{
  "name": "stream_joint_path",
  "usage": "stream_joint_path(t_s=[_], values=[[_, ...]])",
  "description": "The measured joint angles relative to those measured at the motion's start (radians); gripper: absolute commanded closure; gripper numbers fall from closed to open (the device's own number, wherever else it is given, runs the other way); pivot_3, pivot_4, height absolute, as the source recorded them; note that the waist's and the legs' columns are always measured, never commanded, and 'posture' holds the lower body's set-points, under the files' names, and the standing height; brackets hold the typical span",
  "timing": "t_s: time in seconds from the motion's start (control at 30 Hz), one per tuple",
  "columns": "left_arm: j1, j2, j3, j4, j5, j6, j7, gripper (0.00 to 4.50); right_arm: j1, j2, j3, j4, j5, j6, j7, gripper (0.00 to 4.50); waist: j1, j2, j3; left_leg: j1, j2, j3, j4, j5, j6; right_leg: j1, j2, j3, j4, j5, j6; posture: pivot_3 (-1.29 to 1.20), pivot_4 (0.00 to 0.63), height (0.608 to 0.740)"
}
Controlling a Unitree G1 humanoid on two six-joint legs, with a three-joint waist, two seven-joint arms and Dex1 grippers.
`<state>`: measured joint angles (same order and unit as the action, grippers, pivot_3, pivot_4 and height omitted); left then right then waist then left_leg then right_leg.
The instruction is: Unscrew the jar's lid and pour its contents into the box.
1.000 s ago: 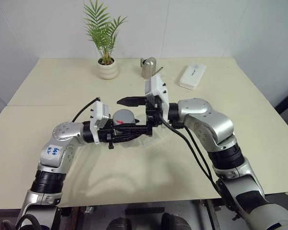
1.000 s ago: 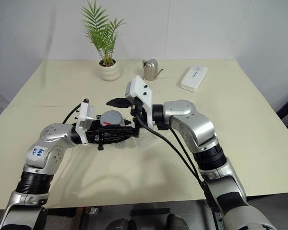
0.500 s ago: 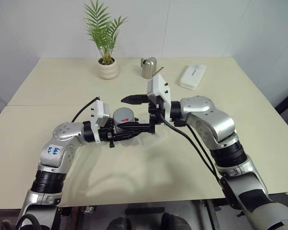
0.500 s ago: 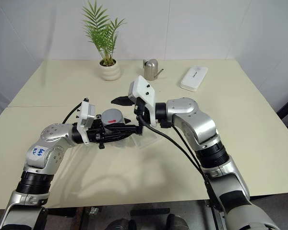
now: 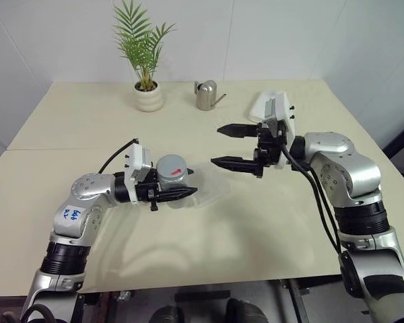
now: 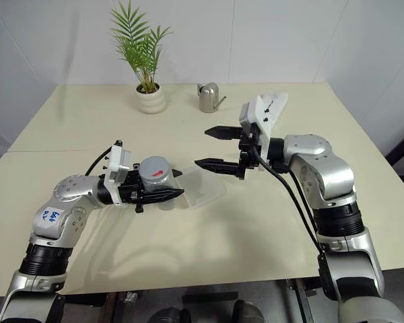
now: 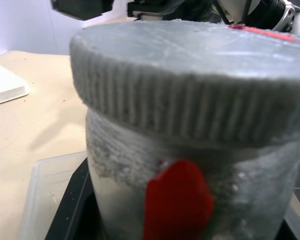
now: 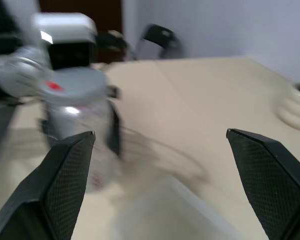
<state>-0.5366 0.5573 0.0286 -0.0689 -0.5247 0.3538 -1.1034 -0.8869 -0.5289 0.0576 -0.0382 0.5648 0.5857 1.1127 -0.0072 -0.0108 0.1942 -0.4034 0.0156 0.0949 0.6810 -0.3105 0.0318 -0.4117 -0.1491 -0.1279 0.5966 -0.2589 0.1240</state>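
The right gripper (image 5: 223, 146) has pulled away from the jar (image 5: 173, 188) toward the right of the frame, its jaws wide apart and empty, now well clear of the lid (image 5: 172, 166), over which it hovered a second ago. The lid is on the jar, so the unscrewing looks unfinished; probably this is a regrasp between twists. The left gripper (image 5: 182, 193) has its jaws clamped on the jar, left of centre in the frame, well above the desk (image 5: 74, 121). The jar stands upright, long axis vertical, lid facing up. The box (image 6: 203, 188) lies flat beside and partly beneath it.
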Motion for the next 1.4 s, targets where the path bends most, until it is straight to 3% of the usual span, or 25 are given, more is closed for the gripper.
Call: stream_joint_path(t_s=[0.13, 0.37, 0.77, 1.07, 1.4], values=[[-0.008, -0.004, -0.005, 0.006, 0.001, -0.008, 0.0, 2.56, -0.032, 0.095, 0.021, -0.069, 0.063, 0.068, -0.036, 0.07, 0.001, 0.0, 0.0, 0.0, 0.0, -0.001, 0.0, 0.0, 0.0, 0.0, 0.0, 0.0, 0.001, 0.0, 0.0, 0.0, 0.15, 0.74], [-0.013, -0.014, -0.013, 0.014, 0.004, -0.008, -0.001, 2.56, -0.054, 0.197, 0.111, -0.084, 0.01, 0.106, -0.16, 0.07, 0.005, 0.0, 0.0, 0.0, 0.0, -0.001, 0.0, 0.0, 0.0, 0.0, -0.001, 0.0, 0.001, 0.0, 0.0, 0.0, 0.15, 0.74], [-0.032, -0.027, -0.017, 0.036, 0.007, -0.008, 0.009, 2.56, -0.069, 0.233, 0.173, -0.074, -0.028, 0.117, -0.2, 0.07, 0.003, 0.0, 0.0, 0.0, -0.001, -0.001, 0.0, 0.0, 0.0, 0.0, 0.0, 0.0, 0.001, 0.0, 0.0, 0.0, 0.15, 0.74], [-0.033, -0.027, -0.009, 0.043, 0.011, -0.006, 0.037, 2.56, -0.112, 0.167, 0.162, 0.047, -0.043, 0.035, -0.108, 0.07, 0.002, 0.0, 0.0, 0.0, -0.001, 0.0, 0.0, 0.0, 0.0, 0.0, 0.0, 0.0, 0.001, 0.0, 0.0, 0.0, 0.15, 0.74], [-0.025, -0.024, -0.008, 0.04, 0.017, -0.006, 0.017, 2.56, -0.115, -0.019, 0.05, 0.217, -0.116, -0.063, -0.036, 0.07, 0.003, 0.0, 0.0, -0.001, -0.001, 0.001, 0.0, 0.0, 0.0, 0.0, 0.0, 0.0, 0.0, 0.0, 0.0, 0.0, 0.15, 0.74]])
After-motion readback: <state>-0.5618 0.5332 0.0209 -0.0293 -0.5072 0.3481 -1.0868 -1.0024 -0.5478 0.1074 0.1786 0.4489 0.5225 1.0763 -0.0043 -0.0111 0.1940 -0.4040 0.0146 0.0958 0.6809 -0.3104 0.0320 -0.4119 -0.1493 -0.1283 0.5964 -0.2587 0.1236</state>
